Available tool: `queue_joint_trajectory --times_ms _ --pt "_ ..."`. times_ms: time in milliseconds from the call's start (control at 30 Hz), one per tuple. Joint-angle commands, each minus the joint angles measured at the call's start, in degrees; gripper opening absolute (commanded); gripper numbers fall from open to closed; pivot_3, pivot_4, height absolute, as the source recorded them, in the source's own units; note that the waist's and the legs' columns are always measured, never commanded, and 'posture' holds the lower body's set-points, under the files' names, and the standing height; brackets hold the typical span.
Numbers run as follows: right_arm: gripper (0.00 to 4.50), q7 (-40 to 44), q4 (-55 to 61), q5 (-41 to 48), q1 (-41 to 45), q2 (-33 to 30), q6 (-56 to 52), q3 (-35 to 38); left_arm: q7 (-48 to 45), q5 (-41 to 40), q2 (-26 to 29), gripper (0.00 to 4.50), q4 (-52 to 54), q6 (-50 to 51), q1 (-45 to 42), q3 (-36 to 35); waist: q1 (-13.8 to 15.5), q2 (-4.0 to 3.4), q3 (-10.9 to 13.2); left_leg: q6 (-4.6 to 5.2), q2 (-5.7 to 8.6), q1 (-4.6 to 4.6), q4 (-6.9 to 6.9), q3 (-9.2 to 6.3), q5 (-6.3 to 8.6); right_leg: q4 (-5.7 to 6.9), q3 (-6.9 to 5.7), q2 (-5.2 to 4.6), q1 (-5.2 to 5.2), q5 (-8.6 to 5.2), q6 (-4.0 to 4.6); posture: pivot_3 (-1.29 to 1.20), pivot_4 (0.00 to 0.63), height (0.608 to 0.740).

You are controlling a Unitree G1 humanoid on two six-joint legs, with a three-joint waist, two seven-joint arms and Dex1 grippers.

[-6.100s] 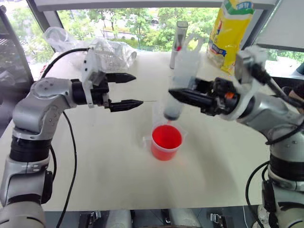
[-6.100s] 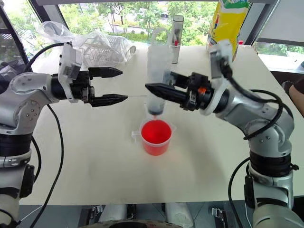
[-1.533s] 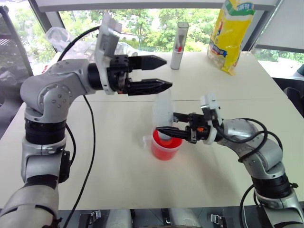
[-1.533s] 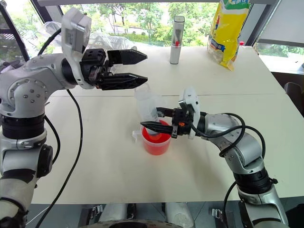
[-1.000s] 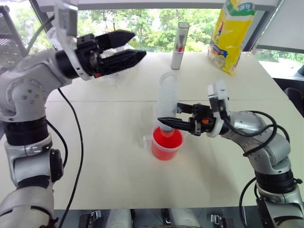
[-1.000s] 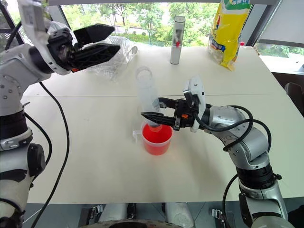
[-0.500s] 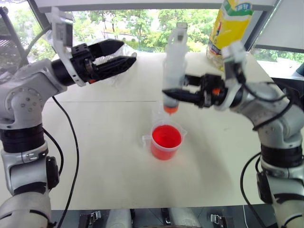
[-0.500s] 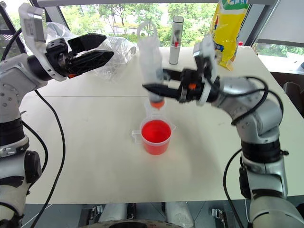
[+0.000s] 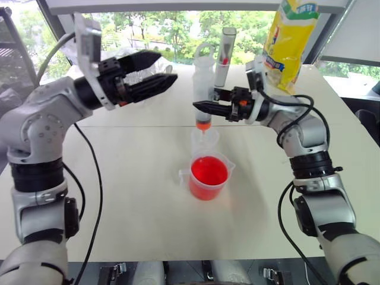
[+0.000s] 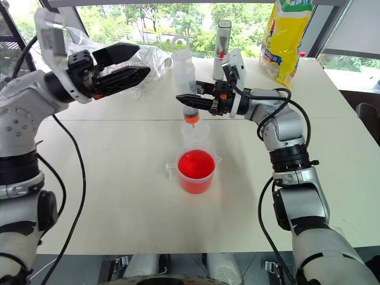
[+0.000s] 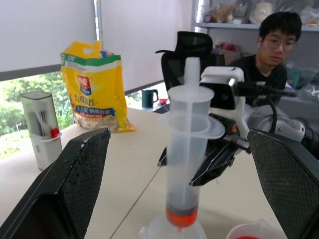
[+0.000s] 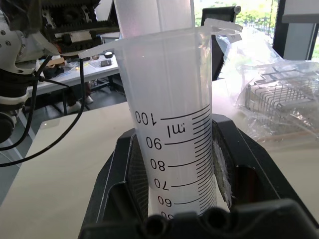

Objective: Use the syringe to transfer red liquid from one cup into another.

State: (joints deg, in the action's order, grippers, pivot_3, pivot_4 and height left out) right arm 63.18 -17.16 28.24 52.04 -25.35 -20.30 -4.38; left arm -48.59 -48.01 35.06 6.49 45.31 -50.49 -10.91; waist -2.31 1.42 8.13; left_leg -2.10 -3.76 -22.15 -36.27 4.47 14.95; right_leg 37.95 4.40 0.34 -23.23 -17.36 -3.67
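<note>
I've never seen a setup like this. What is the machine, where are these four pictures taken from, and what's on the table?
It is a two-armed robot at a white table. Two pictures come from cameras in its head, looking down; the other two sit on its wrists. Its right pincer is shut on a clear syringe, held upright with its orange tip over a small clear cup. In front of that stands a measuring cup of red liquid. The left pincer is open, holding nothing. At the far edge are a grey tube, a yellow bag and crumpled plastic wrap.
</note>
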Motion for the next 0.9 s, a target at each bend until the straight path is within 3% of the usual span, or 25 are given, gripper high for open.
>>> queue_joint_trajectory --times_ms 33,567,733,867,900 --pt "1.38 0.6 -1.0 -1.5 1.3 0.9 2.8 0.8 0.6 0.7 -2.1 4.47 -0.6 -2.7 -4.8 0.8 0.0 0.0 0.0 0.0 0.0 0.0 0.0 0.01 0.0 0.0 0.0 0.0 0.0 0.0 0.0 0.0 0.15 0.74" --pt "1.38 0.3 -0.4 -3.1 0.3 2.2 2.6 1.6 2.0 8.9 -10.2 4.47 -10.3 -6.7 -10.2 6.5 -0.2 -0.02 0.0 -0.02 -0.01 0.07 0.04 0.04 -0.01 0.05 0.02 0.04 -0.01 0.0 0.0 0.0 0.15 0.74" --pt "1.38 0.1 0.1 -3.1 0.0 2.3 2.3 1.5 1.8 9.1 -11.2 2.21 -9.4 -6.1 -9.4 7.3 -0.3 -0.02 0.0 -0.02 -0.01 0.08 0.04 0.04 -0.01 0.05 0.03 0.04 -0.01 0.0 0.0 0.0 0.15 0.74" --pt "1.38 0.1 0.3 -3.1 -0.1 2.3 2.3 1.4 1.8 8.7 -11.7 0.07 -8.5 -5.0 -8.7 7.3 -0.3 -0.02 0.0 -0.02 -0.01 0.07 0.04 0.05 -0.01 0.05 0.03 0.03 -0.01 0.0 0.0 0.0 0.15 0.74" --pt "1.38 0.1 0.4 -3.1 -0.1 2.3 2.1 1.5 1.8 8.7 -11.7 0.02 -8.3 -5.0 -8.5 7.4 -0.2 -0.02 0.0 -0.02 -0.01 0.08 0.04 0.05 -0.01 0.05 0.03 0.03 -0.01 0.0 0.0 0.0 0.15 0.74"
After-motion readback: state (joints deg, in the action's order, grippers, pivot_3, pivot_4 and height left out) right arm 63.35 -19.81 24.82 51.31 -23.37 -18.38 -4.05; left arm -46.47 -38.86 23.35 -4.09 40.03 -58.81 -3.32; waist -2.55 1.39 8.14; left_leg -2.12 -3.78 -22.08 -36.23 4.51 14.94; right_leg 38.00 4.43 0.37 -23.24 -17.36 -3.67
